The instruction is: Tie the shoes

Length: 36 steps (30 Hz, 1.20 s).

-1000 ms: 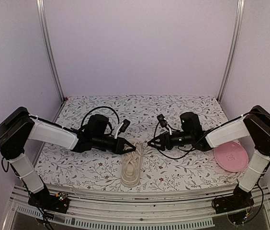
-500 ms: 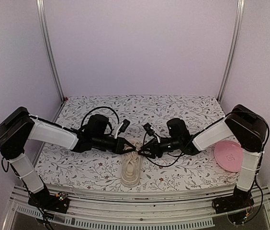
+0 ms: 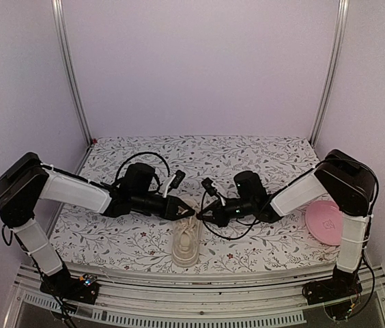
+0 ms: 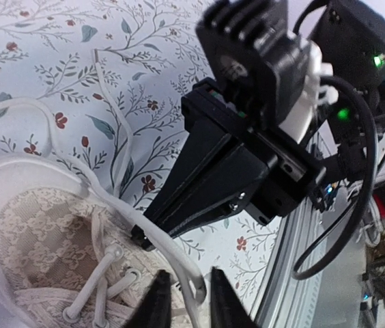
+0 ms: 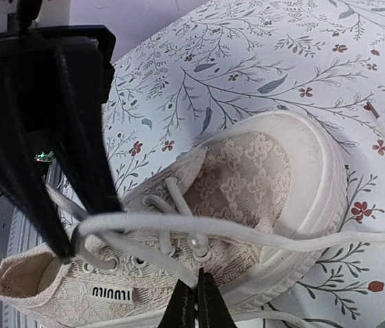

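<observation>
Right wrist view: lace [image 5: 153, 260] seemingly pinched by cropped right end effector [image 5: 196, 301]

One sneaker [image 3: 186, 242], one pink plate [image 3: 329, 222], one left tool [image 4: 189, 304], one right tool [image 5: 196, 304].

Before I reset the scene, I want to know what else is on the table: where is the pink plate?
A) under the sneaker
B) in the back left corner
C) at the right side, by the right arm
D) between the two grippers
C: the pink plate lies flat at the right side of the table, beside the right arm and well apart from the sneaker.
</observation>
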Available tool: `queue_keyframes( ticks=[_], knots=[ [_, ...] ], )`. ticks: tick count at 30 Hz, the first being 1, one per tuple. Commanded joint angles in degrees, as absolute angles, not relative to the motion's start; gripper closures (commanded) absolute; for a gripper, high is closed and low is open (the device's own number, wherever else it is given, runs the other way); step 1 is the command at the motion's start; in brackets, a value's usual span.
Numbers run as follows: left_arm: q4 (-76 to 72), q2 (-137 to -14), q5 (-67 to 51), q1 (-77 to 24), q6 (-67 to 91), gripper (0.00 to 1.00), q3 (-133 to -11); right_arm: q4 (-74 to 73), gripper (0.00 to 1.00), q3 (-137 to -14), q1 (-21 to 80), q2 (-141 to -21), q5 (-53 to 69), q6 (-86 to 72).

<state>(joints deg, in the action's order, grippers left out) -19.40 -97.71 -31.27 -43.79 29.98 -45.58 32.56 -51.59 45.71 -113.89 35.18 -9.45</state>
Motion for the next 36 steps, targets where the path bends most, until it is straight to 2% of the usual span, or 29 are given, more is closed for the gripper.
queue_keyframes(
  ticks=[1,3,6,17,21,36],
  knots=[
    [-17.95,-95.18,-30.91,-42.93,28.06,0.68,-46.95,29.7,0.98,-53.99,46.18,-109.52,31.9,-8.79],
    [-16.17,-95.01,-30.65,-42.83,26.93,0.58,-47.91,27.56,0.98,-55.9,46.18,-109.03,31.02,-7.8],
    [-13.66,-95.01,-30.5,-42.34,25.28,0.53,-49.25,25.47,0.98,-58.52,46.15,-109.35,29.46,-6.93],
    [-10.38,-93.14,-31.04,-39.29,22.42,0.55,-50.87,22.09,0.98,-63.23,46.15,-109.6,29.81,-6.06],
    [-10.99,-93.42,-32.45,-38.23,22.54,0.59,-52.6,19.27,0.98,-63.45,46.16,-108.6,29.42,-4.81],
    [-7.31,-101.33,-37.01,-38.56,22.71,0.59,-60.69,16.14,0.98,-62.46,46.15,-105.18,29.93,-2.73]
  ],
)
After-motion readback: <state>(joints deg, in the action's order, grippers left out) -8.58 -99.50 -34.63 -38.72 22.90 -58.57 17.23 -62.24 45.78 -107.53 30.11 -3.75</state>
